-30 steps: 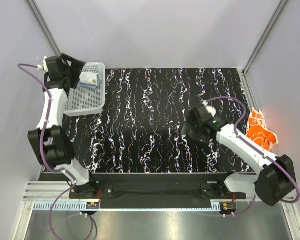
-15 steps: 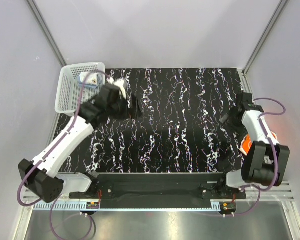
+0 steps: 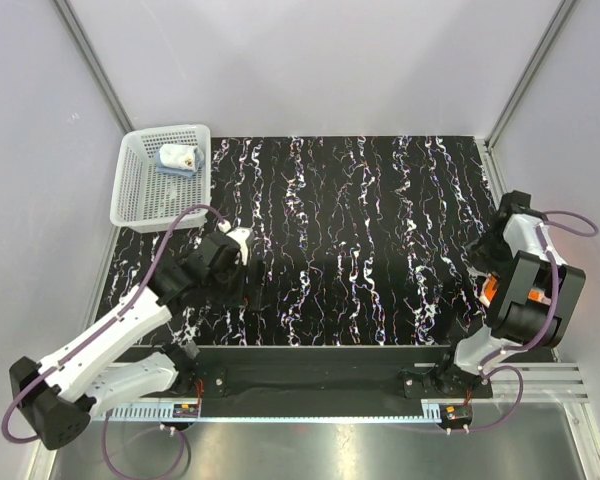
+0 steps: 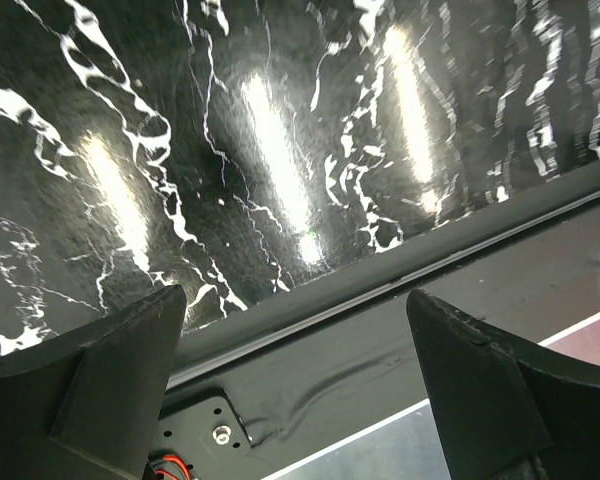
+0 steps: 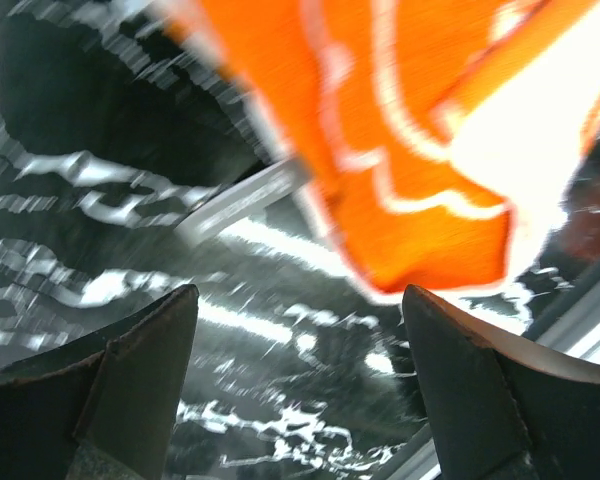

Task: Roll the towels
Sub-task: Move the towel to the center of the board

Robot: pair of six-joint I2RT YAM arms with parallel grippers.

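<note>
orange towel [image 5: 410, 150], white print, crumpled at desk [image 3: 330, 230] edge; blue towel [image 3: 178, 160] bundled in basket [image 3: 140, 205]. right end effector [image 5: 298, 300] spread, empty, just above orange towel; left end effector [image 4: 295, 300] spread, empty.

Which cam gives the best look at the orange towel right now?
Right wrist: the orange towel fills the upper frame, white print visible, though blurred. Top external shows only an orange sliver behind the right arm. Left wrist shows none of it.
</note>
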